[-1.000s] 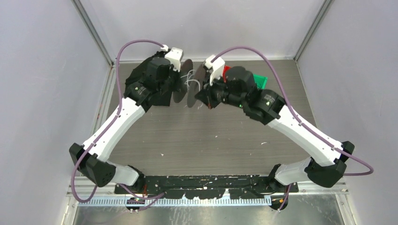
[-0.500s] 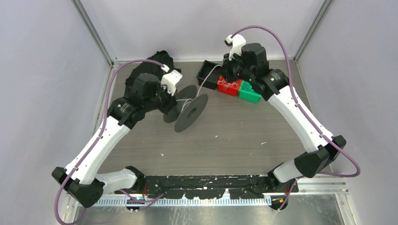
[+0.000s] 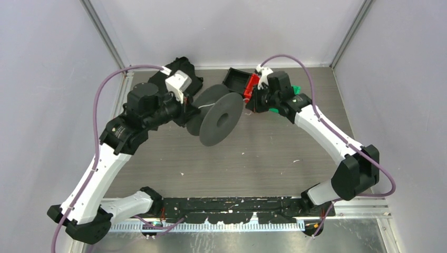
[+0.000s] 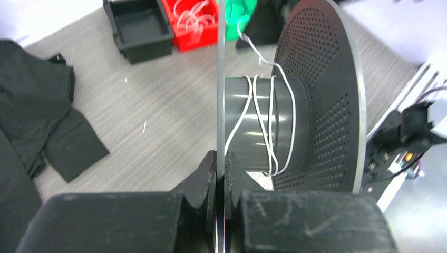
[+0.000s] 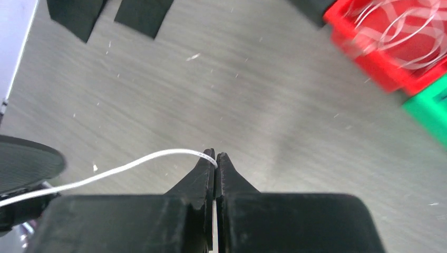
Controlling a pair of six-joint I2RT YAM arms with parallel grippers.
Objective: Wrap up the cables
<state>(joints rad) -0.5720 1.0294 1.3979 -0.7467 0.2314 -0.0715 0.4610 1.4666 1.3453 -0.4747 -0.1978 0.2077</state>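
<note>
left hand point(image 4: 220, 167) clamped on spool point(image 4: 321, 105) flange edge, lower centre: hub exposed for winding. cable point(image 4: 271, 121) few turns on hub. right hand point(image 5: 215, 161) pinches free end, lower centre, likely for tension. spares in red bin point(image 5: 375, 67), upper right.

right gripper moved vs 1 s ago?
Yes. The right gripper shifted right along the table, away from the spool, toward the right wall, pinching the cable.
</note>
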